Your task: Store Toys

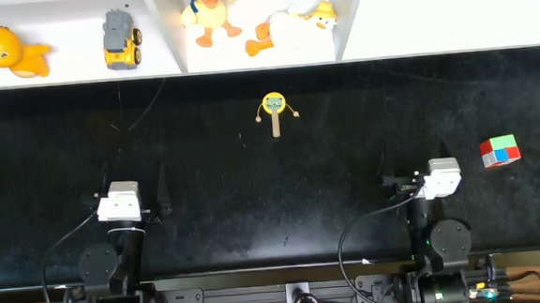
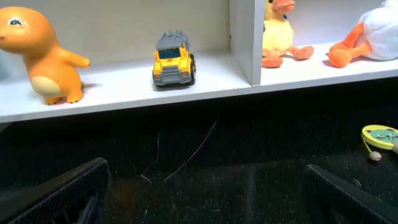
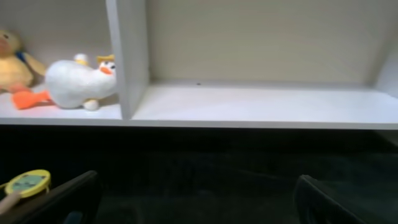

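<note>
Top view: my left pincer (image 1: pixel 133 181) and right pincer (image 1: pixel 413 161) sit near their bases, jaws spread, holding nothing. The rattle (image 1: pixel 275 107) lies on the table (image 1: pixel 218 230) near the shelf (image 1: pixel 68 81); the cube (image 1: pixel 500 151) lies beside my right arm.

Left wrist view: the truck (image 2: pixel 173 59) is already shelved.

Right wrist view: the rattle's edge shows by one finger.

I judge that no pick has begun. Next, the right pincer must lower around the cube.

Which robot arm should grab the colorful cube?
The right one, probably. The colorful cube lies on the right side of the table, close beside the right gripper, while the left gripper sits far across the table.
</note>
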